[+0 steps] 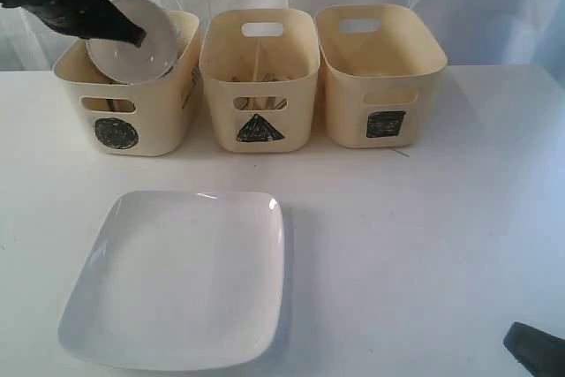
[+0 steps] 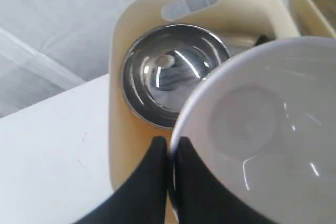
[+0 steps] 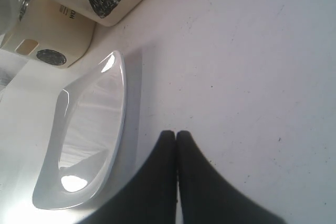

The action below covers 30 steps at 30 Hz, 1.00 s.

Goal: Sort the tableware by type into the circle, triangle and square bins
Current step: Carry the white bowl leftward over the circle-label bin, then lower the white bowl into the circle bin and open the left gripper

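Gripping the round dish by its rim, the left gripper hangs over the circle bin. Its jaws are pinched on the thin edge with hardly any gap between them. The dish is tilted, hollow face toward the front. It sits above the bin's mouth and overlaps the near rim rather than standing squarely inside it.

Findings inside the circle bin: a steel bowl rests hollow-up and takes up much of the floor. The dish will probably have to nest on it.

Findings outside the circle bin: the square plate lies flat on the table in front of the bin and is not yet sorted. The triangle bin stands just beside the circle bin, with slim wooden pieces showing inside. The right gripper has its jaws together on nothing, low over the table and well apart from the circle bin, off to the right of the plate.

Recommendations for the step in hand:
- Carry the dish further over the bin's centre so that no part overhangs the wall.
- Bring it nearer level.
- Lower it close to the steel bowl before letting go, since a drop from this height risks a hard knock or a bounce against the wall.
- Move gently, because a pinch on the rim alone gives little margin and the dish could pivot or slip.
- Withdraw straight up, clear of the bin's rim.
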{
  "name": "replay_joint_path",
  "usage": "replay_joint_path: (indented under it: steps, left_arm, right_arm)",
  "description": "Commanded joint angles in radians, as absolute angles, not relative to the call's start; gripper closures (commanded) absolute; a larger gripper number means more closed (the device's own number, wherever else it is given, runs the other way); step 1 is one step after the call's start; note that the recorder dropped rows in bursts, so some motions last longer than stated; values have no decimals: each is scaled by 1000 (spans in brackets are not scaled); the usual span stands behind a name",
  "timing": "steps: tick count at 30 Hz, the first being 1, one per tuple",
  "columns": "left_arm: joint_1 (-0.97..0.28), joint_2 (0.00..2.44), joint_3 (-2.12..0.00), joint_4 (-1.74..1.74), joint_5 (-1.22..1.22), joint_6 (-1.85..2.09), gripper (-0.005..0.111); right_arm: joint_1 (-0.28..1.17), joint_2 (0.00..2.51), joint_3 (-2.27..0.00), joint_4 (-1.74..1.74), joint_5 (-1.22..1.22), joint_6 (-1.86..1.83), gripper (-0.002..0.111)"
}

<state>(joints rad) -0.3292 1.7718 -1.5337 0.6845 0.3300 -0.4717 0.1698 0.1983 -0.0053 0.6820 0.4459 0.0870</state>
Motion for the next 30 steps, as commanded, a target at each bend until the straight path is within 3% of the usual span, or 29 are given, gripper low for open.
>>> replay_joint_path:
  steps: [1, 13, 30]
  left_arm:
    - [-230, 1757, -1494, 711, 147, -589, 106]
    - [-94, 1831, -1489, 622, -267, -657, 106]
    - [-72, 2000, -1567, 517, -249, -658, 105]
  right_arm:
    - [173, 192, 0, 679, 441, 88, 108]
    - [173, 192, 0, 679, 441, 88, 108]
    - [173, 192, 0, 679, 441, 88, 108]
